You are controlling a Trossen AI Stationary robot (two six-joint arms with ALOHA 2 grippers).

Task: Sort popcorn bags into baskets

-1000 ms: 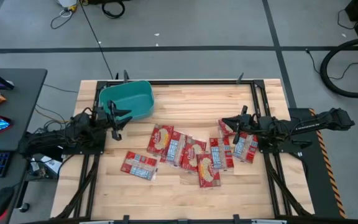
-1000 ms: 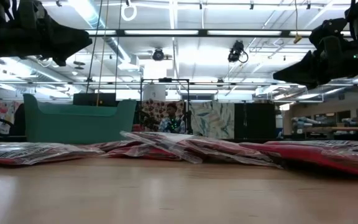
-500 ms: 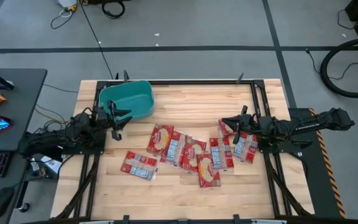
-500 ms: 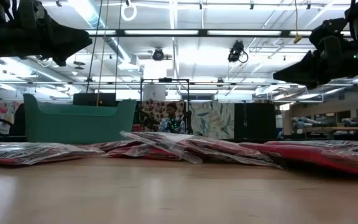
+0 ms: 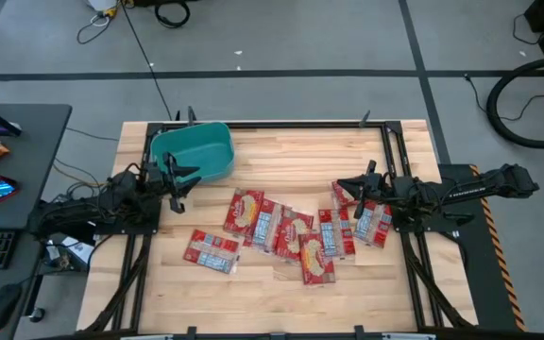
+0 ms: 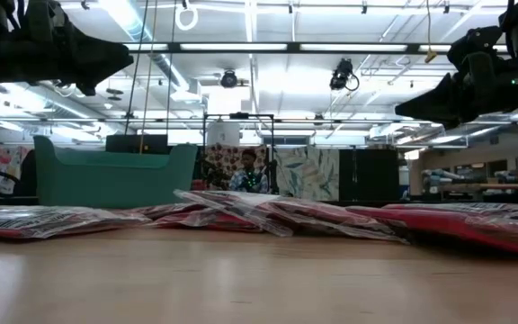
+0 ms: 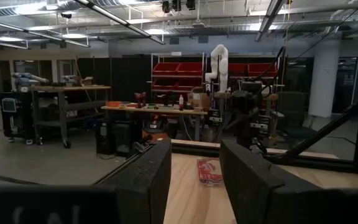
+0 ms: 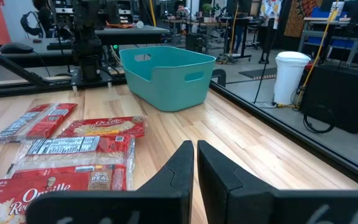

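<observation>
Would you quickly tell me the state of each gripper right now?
Left gripper: open, holding nothing.
Right gripper: shut, holding nothing.

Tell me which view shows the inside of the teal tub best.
The high view: it looks straight down into the teal tub, which appears empty. The right wrist view shows its outer wall, handle slots and part of the inside; the low view only a side wall.

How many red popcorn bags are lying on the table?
About 8 popcorn bags: one alone toward the left arm, five overlapping mid-table, two under the right gripper. Overlaps may hide more. None in the teal basket.
</observation>
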